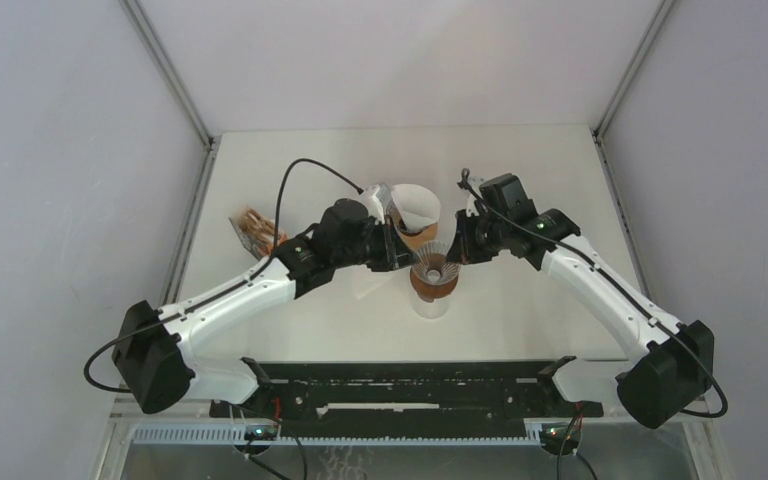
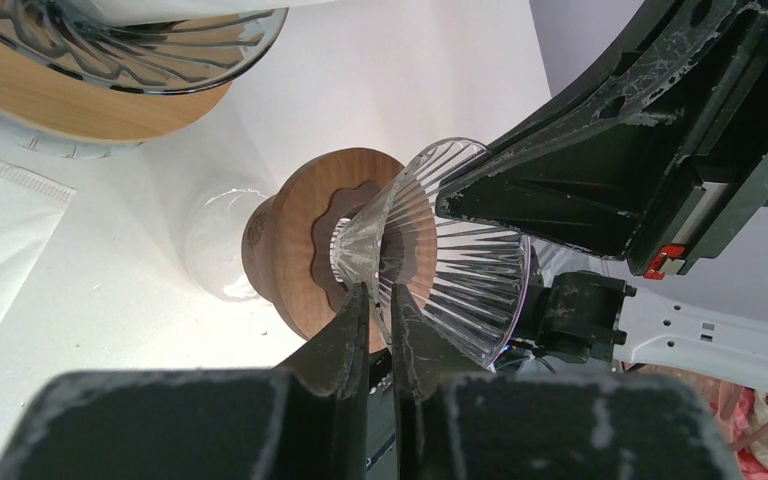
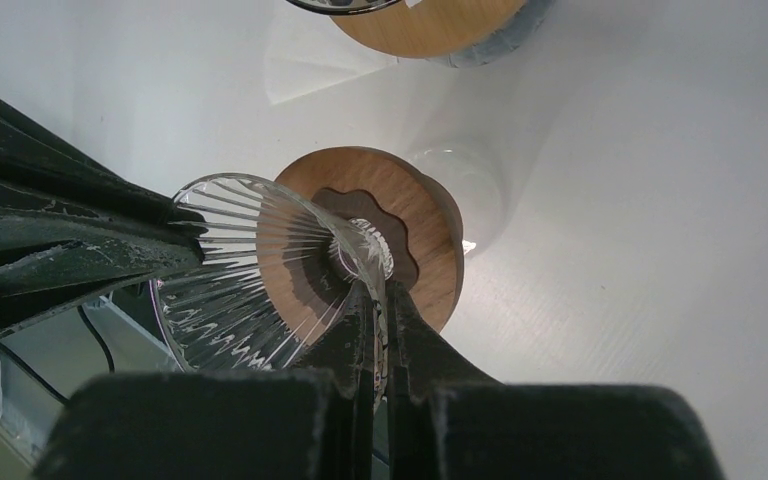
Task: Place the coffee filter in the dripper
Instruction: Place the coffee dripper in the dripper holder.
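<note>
Clear ribbed glass dripper with wooden collar [image 1: 433, 270] pinched by its thin wall from 2 sides, left gripper [image 2: 380, 300] narrowed and right gripper [image 3: 380, 300] tight on it, probably for steadying, white paper coffee filter [image 1: 418, 205] standing just behind in 1 other glass dripper [image 2: 160, 50].

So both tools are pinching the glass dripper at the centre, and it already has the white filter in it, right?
Not quite. The glass dripper pinched by the left tool and the right tool is empty; both wrist views show bare ribbed glass. The white filter sits in the other dripper behind it, as the top view shows.
</note>
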Available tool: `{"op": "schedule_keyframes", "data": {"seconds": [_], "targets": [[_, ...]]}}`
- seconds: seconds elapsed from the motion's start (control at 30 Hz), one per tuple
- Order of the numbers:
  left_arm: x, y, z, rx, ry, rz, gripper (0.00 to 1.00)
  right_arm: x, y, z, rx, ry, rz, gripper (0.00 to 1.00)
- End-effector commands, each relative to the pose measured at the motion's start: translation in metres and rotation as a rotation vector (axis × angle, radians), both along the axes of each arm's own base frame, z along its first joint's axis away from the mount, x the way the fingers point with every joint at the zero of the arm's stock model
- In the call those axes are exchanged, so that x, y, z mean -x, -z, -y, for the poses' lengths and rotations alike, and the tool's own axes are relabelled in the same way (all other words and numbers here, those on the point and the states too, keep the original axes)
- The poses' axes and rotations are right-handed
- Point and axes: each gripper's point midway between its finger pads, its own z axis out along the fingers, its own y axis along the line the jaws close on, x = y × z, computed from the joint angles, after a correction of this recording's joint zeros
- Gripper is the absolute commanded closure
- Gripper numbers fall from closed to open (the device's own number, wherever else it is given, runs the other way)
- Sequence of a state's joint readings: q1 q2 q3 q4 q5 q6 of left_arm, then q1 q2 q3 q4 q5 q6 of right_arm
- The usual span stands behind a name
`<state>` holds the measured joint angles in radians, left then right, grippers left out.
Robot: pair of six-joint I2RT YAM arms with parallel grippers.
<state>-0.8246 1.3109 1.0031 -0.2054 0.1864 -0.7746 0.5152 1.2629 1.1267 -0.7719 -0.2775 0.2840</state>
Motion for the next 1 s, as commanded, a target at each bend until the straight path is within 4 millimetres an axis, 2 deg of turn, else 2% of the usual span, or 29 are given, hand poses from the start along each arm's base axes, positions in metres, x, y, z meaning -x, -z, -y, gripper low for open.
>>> {"op": "schedule_keyframes", "data": {"seconds": [0.0,0.63,0.87,0.97], "targets": [[0.013,0.011,0.008,-0.03,0.069,-0.017,0.99,0.012,0.045,0.007,0.139,-0.029,-0.086,1.0],[0.028,0.061,0.005,-0.091,0.095,-0.138,1.0,0.028,0.08,0.002,0.255,-0.08,-0.211,1.0],[0.027,0.063,0.001,-0.179,0.077,-0.072,0.99,0.028,0.085,0.004,0.279,-0.08,-0.172,1.0],[0.026,0.057,0.0,-0.174,0.07,-0.052,0.91,0.026,0.077,0.003,0.258,-0.075,-0.128,1.0]]}}
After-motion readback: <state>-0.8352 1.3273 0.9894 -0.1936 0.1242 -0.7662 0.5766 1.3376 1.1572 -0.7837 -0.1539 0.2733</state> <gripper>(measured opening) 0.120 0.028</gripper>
